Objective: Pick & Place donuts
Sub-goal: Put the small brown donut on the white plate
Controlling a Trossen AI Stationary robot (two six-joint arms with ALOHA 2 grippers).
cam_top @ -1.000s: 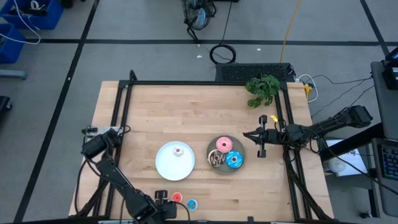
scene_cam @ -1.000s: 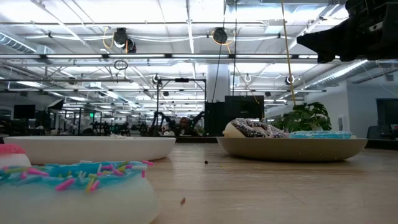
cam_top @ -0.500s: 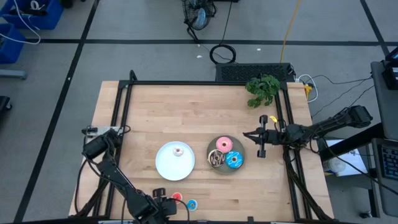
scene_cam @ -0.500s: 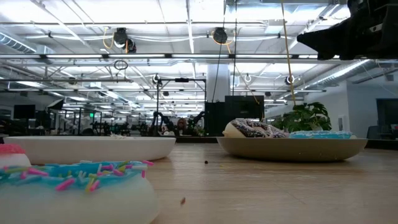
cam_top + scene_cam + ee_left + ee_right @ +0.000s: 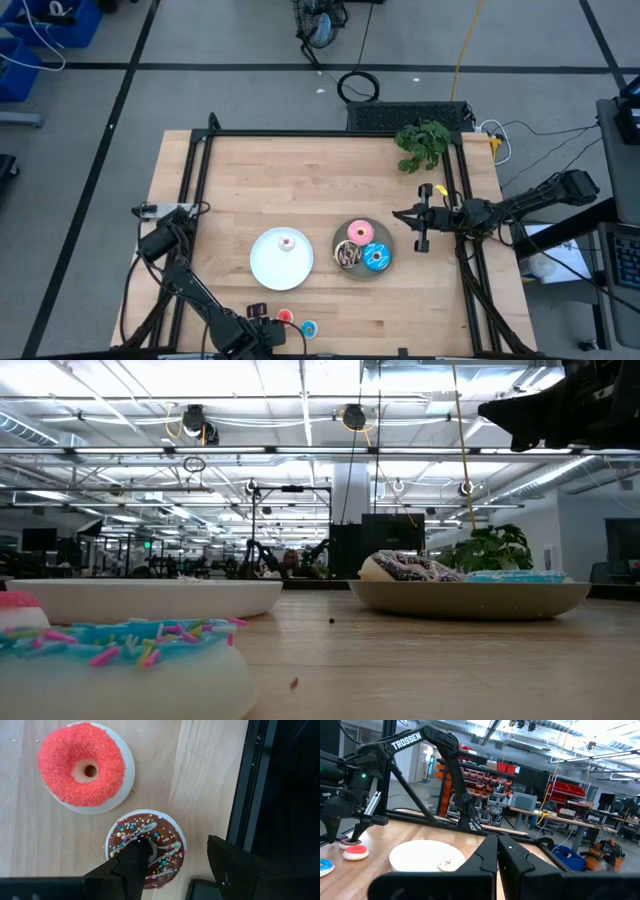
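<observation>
Left gripper: you have it low at the table's front edge, left of centre, fingers spread apart and straddling the tiny brown donut; one finger tip sits over the ring's hole, the other just outside its rim. Nothing is clamped.
Tiny brown donut: it lies flat on the wood at the front edge, beside the black frame rail.
Tiny red donut: near the brown one, apart from it, flat on the table.
Tiny blue donut: at the front edge, just right of the red one.
White plate: front-centre of the table; the tiny white-pink donut sits in it near the far rim.
Grey plate: touching or just beside the white plate's right side, holding your pink donut, blue white-streaked donut and brown streaked donut.
Right gripper: you have it waiting above the table near the right edge, fingers pressed together, empty.
Plant: at the far right corner.
</observation>
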